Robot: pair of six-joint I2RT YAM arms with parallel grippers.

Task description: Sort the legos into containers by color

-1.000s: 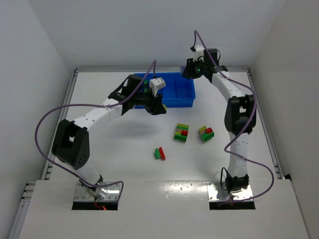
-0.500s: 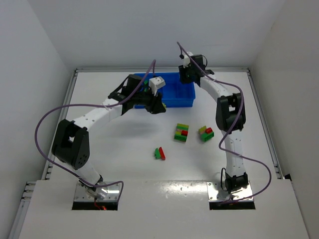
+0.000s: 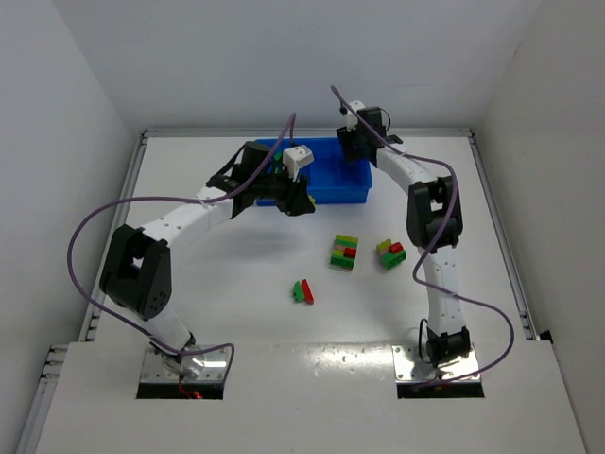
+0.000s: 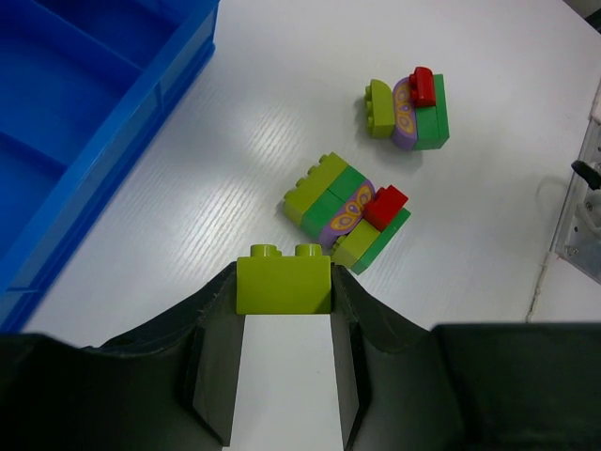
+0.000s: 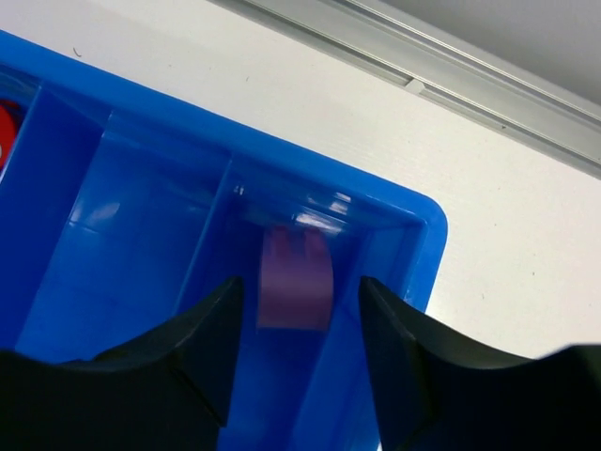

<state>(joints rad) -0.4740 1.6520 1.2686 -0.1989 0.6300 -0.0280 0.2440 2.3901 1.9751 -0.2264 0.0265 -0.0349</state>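
Right wrist view: the right gripper (image 5: pixel 299 289) stands over the right end of the bright blue plastic tray (image 5: pixel 427 222), jaws parted. A small purple plastic brick (image 5: pixel 294 258) shows blurred between the fingers, with a gap on either side, over the tray's end compartment. Judgement: it has been let go and is dropping or has just landed there.

Change noted: a second ago this gripper was already over the tray's right end, but higher; it has since come down towards that end compartment. One purple piece can be counted as sorted.

Left wrist view: the left gripper (image 4: pixel 284 274) is closed on a lime-green plastic brick (image 4: pixel 282 291), held just beside the tray's near wall; its pose is unchanged over the second.

Top external view: three multicoloured clumps (image 3: pixel 344 253) lie on the white table (image 3: pixel 208 284), well apart from the tray. Judgement: most of the sorting is outstanding, and the clumps need separating first.
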